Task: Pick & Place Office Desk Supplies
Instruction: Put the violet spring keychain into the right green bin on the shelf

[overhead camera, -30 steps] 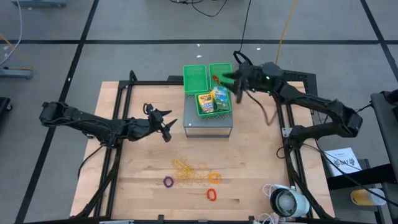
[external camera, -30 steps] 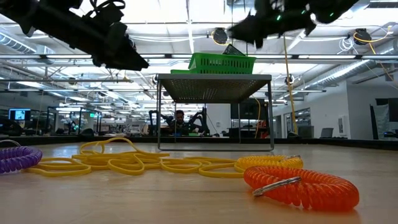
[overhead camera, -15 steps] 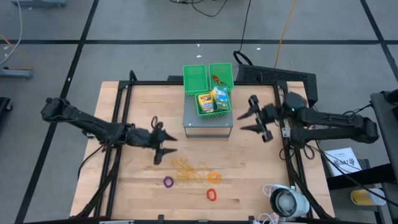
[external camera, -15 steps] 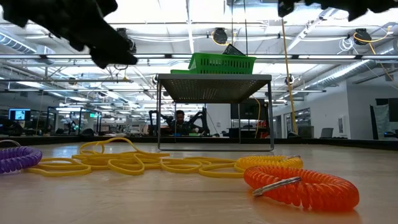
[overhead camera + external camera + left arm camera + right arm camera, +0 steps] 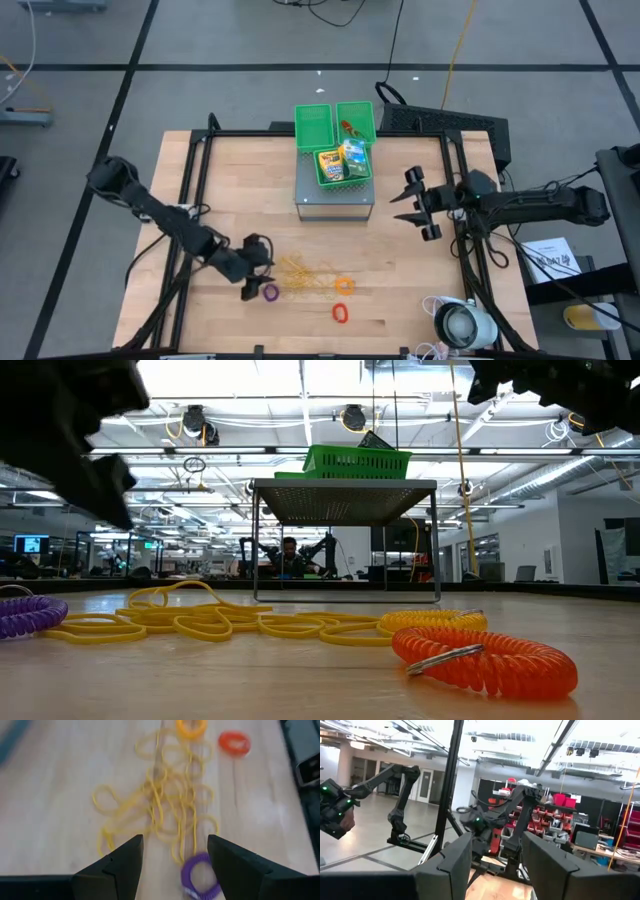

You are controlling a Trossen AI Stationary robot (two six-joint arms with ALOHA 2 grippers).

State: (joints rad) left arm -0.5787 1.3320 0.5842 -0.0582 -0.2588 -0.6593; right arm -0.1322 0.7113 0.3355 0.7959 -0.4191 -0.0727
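A tangle of yellow-tan rubber bands (image 5: 303, 273) (image 5: 160, 805) lies on the table's near half, with a purple ring (image 5: 270, 292) (image 5: 200, 877), an orange ring (image 5: 344, 286) and a red ring (image 5: 340, 313) flat beside it. The crayon box (image 5: 330, 165) and green-white packet (image 5: 355, 155) sit in a green bin on the stand. My left gripper (image 5: 260, 270) (image 5: 175, 840) is open, hovering just left of the bands and purple ring. My right gripper (image 5: 405, 205) (image 5: 495, 845) is open in the air to the right of the stand.
Green mesh bins (image 5: 313, 125) stand on a grey raised stand (image 5: 335, 200) at the table's far middle; one far bin holds a small red item (image 5: 347, 127). A white round device (image 5: 462, 325) with cables sits at the near right corner. Black frame rails run along the table's sides.
My left gripper has moved toward the near edge and down, from mid-table to just beside the rubber bands and purple ring, staying open. My right gripper has drawn back from over the green bins toward the table's right and near side, staying open. The rings and bands have not moved.
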